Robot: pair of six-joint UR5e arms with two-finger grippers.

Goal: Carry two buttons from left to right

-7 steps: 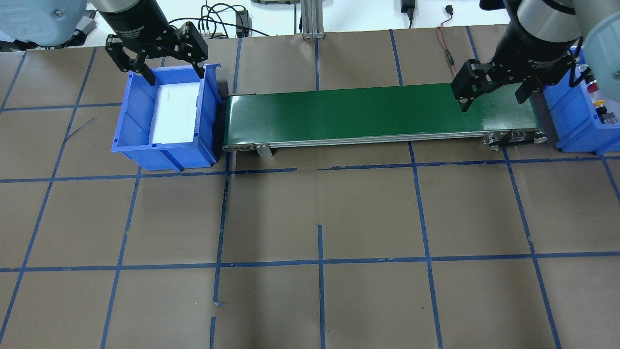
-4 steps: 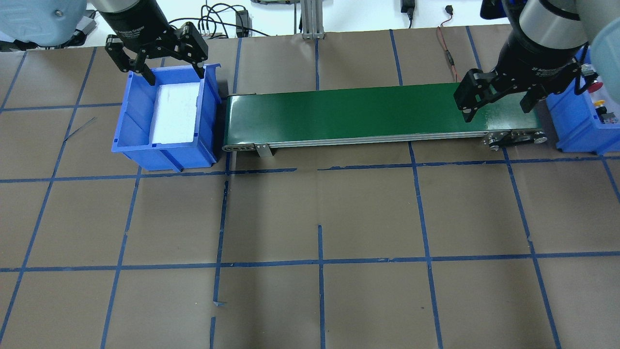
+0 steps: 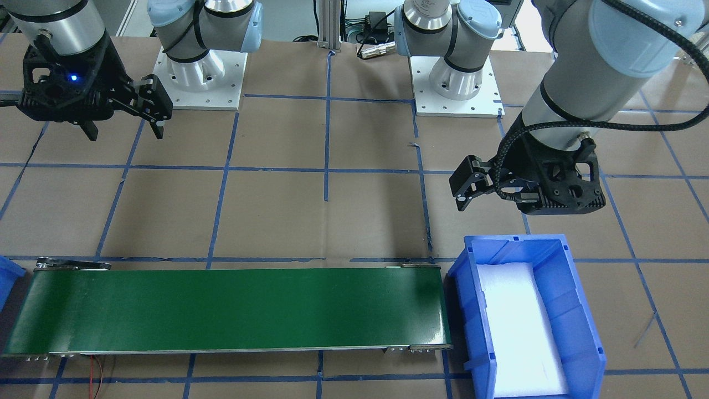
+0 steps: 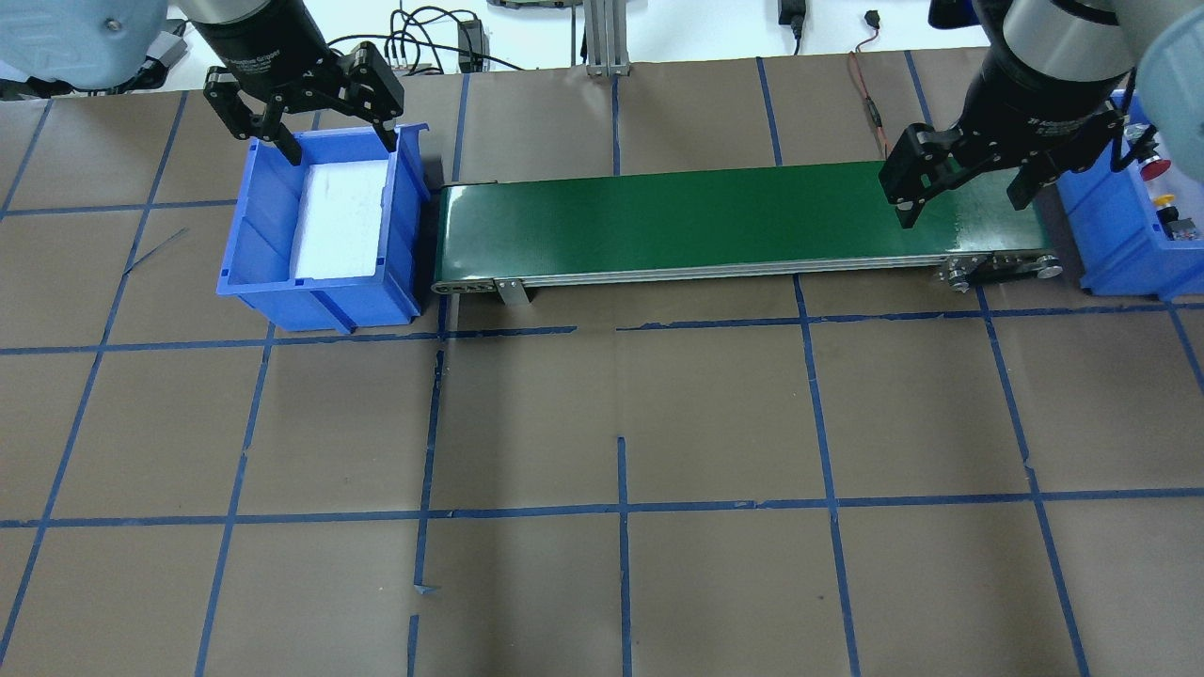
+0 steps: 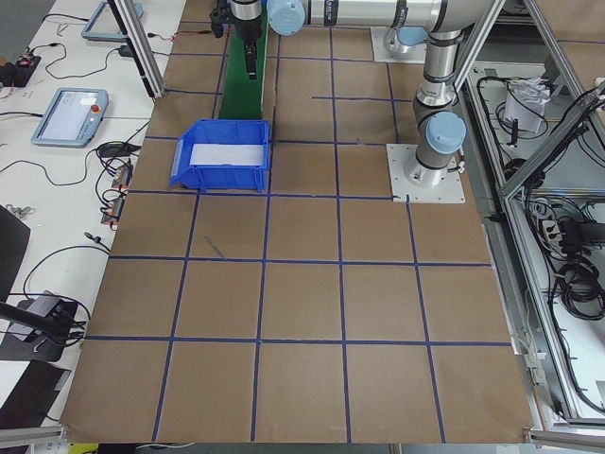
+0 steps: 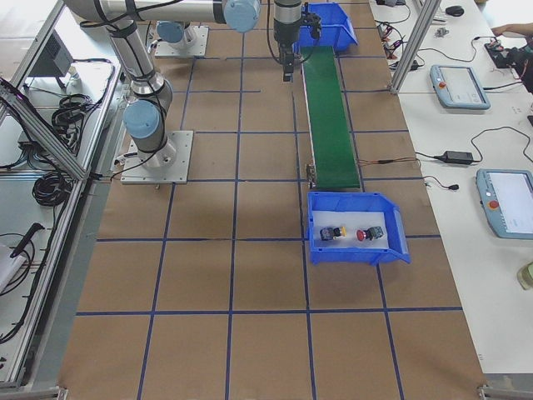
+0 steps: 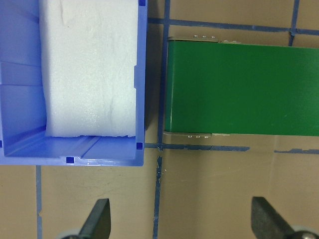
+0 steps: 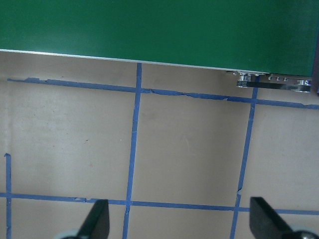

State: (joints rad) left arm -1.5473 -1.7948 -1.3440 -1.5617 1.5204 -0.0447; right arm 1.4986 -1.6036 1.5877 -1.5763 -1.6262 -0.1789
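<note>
The red-capped button (image 4: 1155,168) and the yellow-capped button (image 4: 1164,200) lie in the blue bin (image 4: 1115,249) at the right end of the belt. They also show in the exterior right view, red (image 6: 364,236) and yellow (image 6: 337,232), on white foam. My right gripper (image 4: 964,209) is open and empty, above the belt's right end beside that bin. My left gripper (image 4: 334,141) is open and empty, over the far rim of the left blue bin (image 4: 254,221), which holds only white foam (image 4: 339,221).
A green conveyor belt (image 4: 715,212) runs between the two bins. The table is brown paper with a blue tape grid (image 4: 621,508). Cables and a metal post (image 4: 602,38) sit at the far edge. The left wrist view shows the left bin (image 7: 17,99) and the belt's end (image 7: 239,89).
My right gripper has shifted and turned slightly over the belt's right end, and the red button now shows past the arm. The left arm has not moved.
</note>
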